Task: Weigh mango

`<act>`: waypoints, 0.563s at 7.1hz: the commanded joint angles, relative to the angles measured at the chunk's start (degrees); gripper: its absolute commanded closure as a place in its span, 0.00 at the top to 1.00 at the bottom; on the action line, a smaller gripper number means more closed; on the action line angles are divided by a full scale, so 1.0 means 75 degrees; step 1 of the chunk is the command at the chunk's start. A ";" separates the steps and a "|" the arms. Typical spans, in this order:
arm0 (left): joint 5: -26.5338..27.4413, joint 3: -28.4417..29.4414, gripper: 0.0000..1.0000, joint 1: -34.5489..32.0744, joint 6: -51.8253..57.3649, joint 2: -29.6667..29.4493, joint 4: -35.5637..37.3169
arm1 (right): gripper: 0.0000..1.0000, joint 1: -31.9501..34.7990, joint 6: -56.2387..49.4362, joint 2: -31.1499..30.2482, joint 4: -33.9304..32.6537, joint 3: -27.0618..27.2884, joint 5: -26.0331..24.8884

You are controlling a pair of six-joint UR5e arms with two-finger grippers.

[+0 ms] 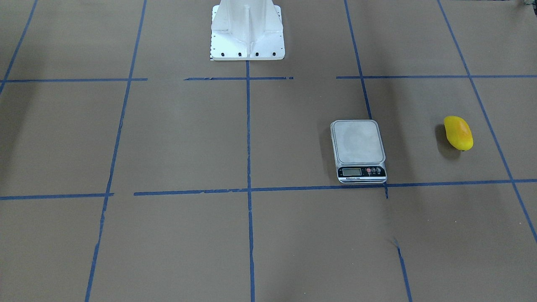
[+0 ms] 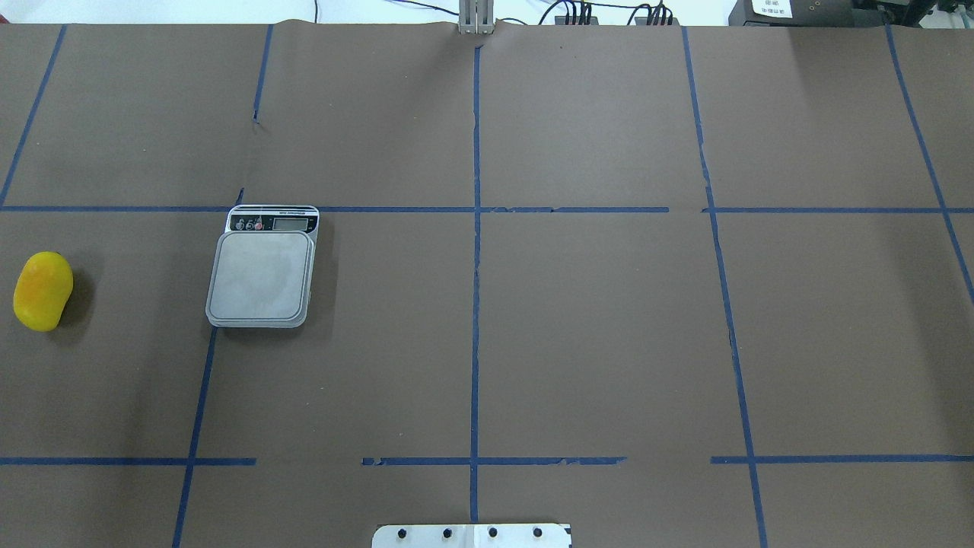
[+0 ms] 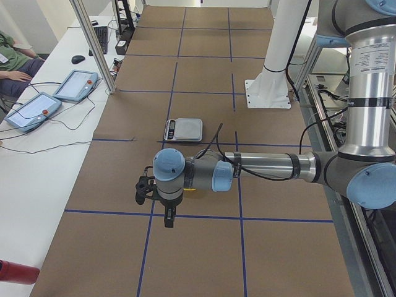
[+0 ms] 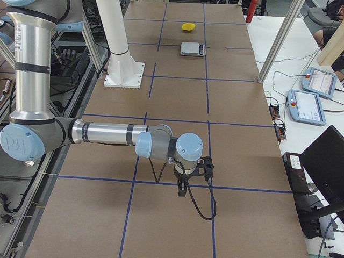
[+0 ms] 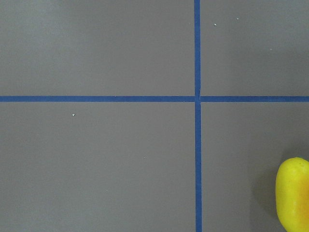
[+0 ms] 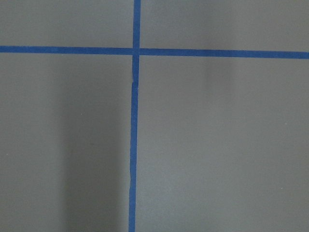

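I am seeing one mango (image 2: 43, 291) lying on its side on the worktop (image 2: 609, 342). It is close by the left edge, about halfway between the near and far edges. One scale (image 2: 262, 266) is sitting well apart from it, toward the middle. The scale's display strip is facing the far edge and lying on a blue tape line (image 2: 396, 209).

Two arms are reaching out low over the worktop, one at each end. The left arm (image 3: 266, 167) is hanging the left pincer (image 3: 145, 189) above the left end, near the mango. That arm is hiding most of the mango in the left side view. The left wrist camera is catching the mango only at its lower right corner.

The right arm (image 4: 107, 133) is holding the right pincer (image 4: 207, 166) over the right end, well apart from mango and scale. Its wrist camera is showing only brown paper and tape.

Both pincers are showing only in the side views. I cannot tell how far either is open, but neither has hold of anything.

One white base (image 1: 247, 29) is standing at the middle of the near edge.
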 commanded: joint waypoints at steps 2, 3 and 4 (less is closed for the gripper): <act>0.0032 -0.0449 1.00 0.1038 -0.2112 0.0070 -0.1270 | 1.00 0.0000 0.0000 -0.0006 0.0000 0.0000 0.0000; 0.0218 -0.0438 1.00 0.1776 -0.3484 0.0256 -0.2336 | 1.00 0.0000 0.0000 0.0005 0.0000 0.0000 0.0000; 0.0661 -0.0426 1.00 0.2526 -0.4623 0.0478 -0.3252 | 1.00 0.0000 0.0000 0.0005 0.0000 0.0000 0.0000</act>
